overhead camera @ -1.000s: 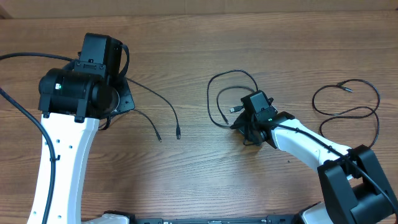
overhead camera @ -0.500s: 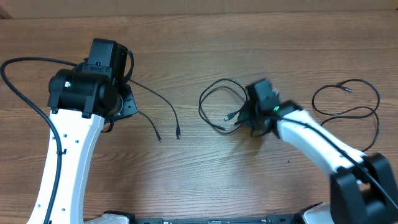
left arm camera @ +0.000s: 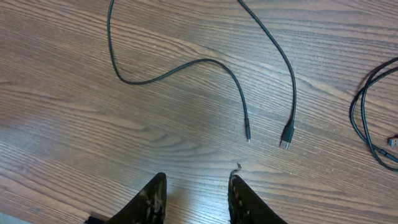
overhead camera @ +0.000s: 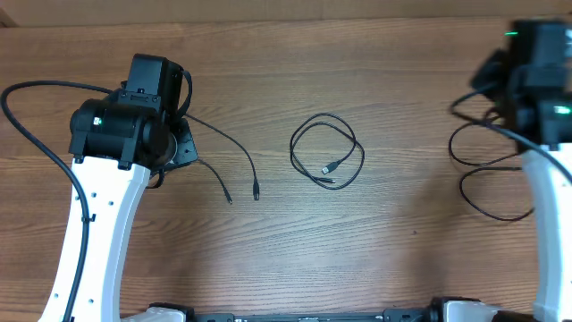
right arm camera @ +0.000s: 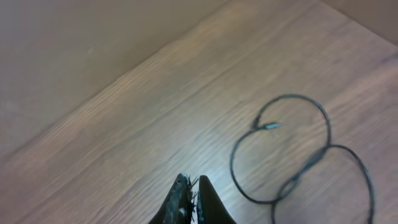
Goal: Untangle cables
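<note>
Cables [overhead camera: 327, 163] lie in three groups on the wood-grain table [overhead camera: 402, 259]. The middle coil [overhead camera: 349, 152], which the right gripper [right arm camera: 192, 182] was bent over a second ago, now lies free at the table's centre as a rounder double loop with its plug [overhead camera: 331, 167] inside. That arm has swung away to the far right corner, above the right loops [overhead camera: 487, 174]. The left arm has not shifted in the last half second. Its left gripper [left arm camera: 197, 182] hovers with fingers apart and empty, near two loose strands [left arm camera: 273, 46], one ending in a slim pin, the other in a broader plug. The right gripper's fingers are pressed together with nothing seen between them. Its view shows the right loops as a figure-eight of thin, matte black cord with a small metal tip [right arm camera: 272, 125].
</note>
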